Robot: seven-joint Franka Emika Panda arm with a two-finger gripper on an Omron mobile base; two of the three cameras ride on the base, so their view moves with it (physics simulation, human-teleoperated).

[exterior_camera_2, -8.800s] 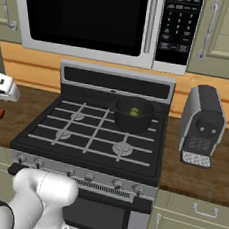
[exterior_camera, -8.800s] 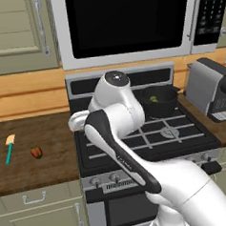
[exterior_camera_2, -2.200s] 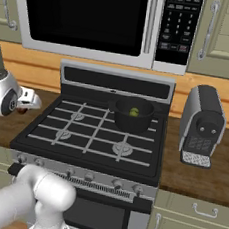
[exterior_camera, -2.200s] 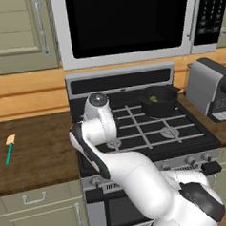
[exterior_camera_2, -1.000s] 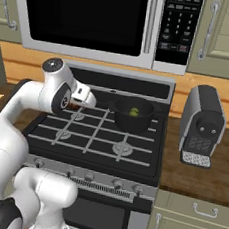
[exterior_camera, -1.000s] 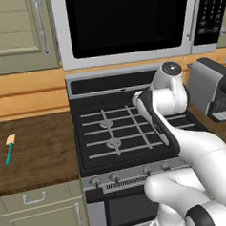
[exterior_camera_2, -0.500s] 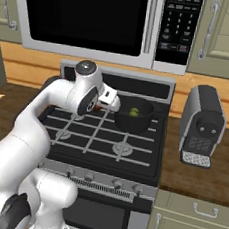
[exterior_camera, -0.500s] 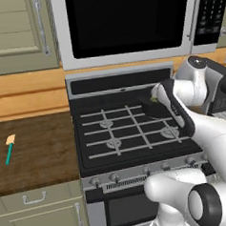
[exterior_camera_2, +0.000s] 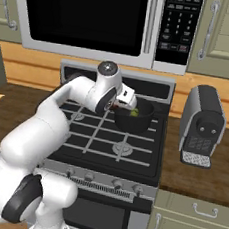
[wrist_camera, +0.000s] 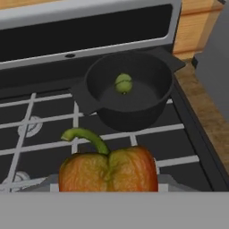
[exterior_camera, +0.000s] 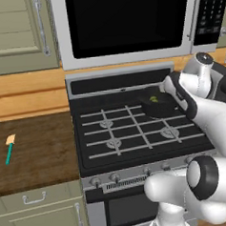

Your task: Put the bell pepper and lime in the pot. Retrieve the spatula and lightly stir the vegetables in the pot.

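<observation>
The gripper (exterior_camera_2: 122, 103) is closed on the bell pepper (wrist_camera: 108, 171), which sits low in the hand view; its bottom is cut off there, and the fingertips seem hidden behind it. The lime (wrist_camera: 124, 83) lies inside the pot (wrist_camera: 129, 109) on the stove (exterior_camera: 131, 137). The arm reaches across toward the pot. The spatula (exterior_camera: 10, 148) lies on the counter (exterior_camera: 37, 158), well apart.

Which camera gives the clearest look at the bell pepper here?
The hand view: the bell pepper fills its lower middle, stem up. The right base view shows just a red sliver at the gripper.
</observation>
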